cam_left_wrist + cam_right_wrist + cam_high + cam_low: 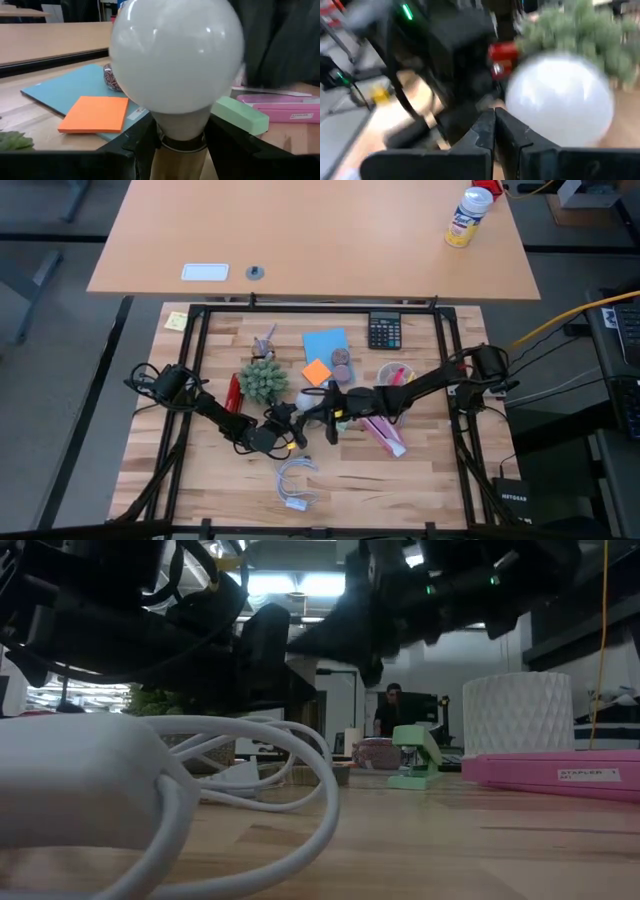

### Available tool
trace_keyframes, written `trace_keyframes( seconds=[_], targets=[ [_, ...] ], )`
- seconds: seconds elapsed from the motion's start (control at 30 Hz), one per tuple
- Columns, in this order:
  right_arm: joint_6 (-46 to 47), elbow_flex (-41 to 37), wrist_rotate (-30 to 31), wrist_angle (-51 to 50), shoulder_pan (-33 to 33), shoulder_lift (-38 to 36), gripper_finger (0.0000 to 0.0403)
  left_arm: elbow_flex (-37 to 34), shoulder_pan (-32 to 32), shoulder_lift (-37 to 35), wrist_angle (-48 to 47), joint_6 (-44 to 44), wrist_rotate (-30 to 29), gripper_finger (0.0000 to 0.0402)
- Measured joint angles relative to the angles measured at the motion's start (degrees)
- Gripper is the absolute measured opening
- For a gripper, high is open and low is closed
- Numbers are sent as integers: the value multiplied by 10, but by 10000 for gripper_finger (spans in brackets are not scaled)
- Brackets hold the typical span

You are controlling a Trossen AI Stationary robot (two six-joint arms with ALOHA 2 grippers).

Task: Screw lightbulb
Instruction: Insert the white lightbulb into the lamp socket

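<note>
The lightbulb (175,55), a frosted white globe on a narrow neck, sits between the fingers of my left gripper (182,137), which is shut on it near the table's middle (287,430). The globe points up, above the fingers. My right gripper (495,125) is shut, its tips close beside the globe (560,100); in the high view it is at the table's middle (323,420). The white looped cord (295,485) with its socket end (70,780) lies on the table near the front edge. My left gripper pinches the bulb's narrow neck (182,131), just below the globe, between its two fingers (137,145). The base is hidden behind the fingers. The bulb stands up above the fingertips, lifted clear of the table. My right gripper: I cannot tell whether its shut tips touch the globe.
A green plant (263,380), a blue notebook (325,343) with an orange sticky pad (317,372), a calculator (384,332), a white cup (392,375), a green stapler (240,114) and a pink stapler (385,435) lie around the arms. A person shows far behind the table (392,708).
</note>
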Motion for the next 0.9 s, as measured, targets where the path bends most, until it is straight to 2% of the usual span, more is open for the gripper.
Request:
trace_keyframes(
  seconds=[0.2,0.3,0.47,0.9],
  targets=[
    [-34,1,4,31,-1,-30,17,0,0,0,0,-4,0,153],
    [-54,1,26,60,-1,-33,17,0,0,0,0,-5,0,153],
    [-79,1,66,51,-1,-33,17,0,-1,0,0,-5,0,153],
    [-77,2,67,43,-25,-32,17,0,-1,-1,0,-6,0,153]
  ],
)
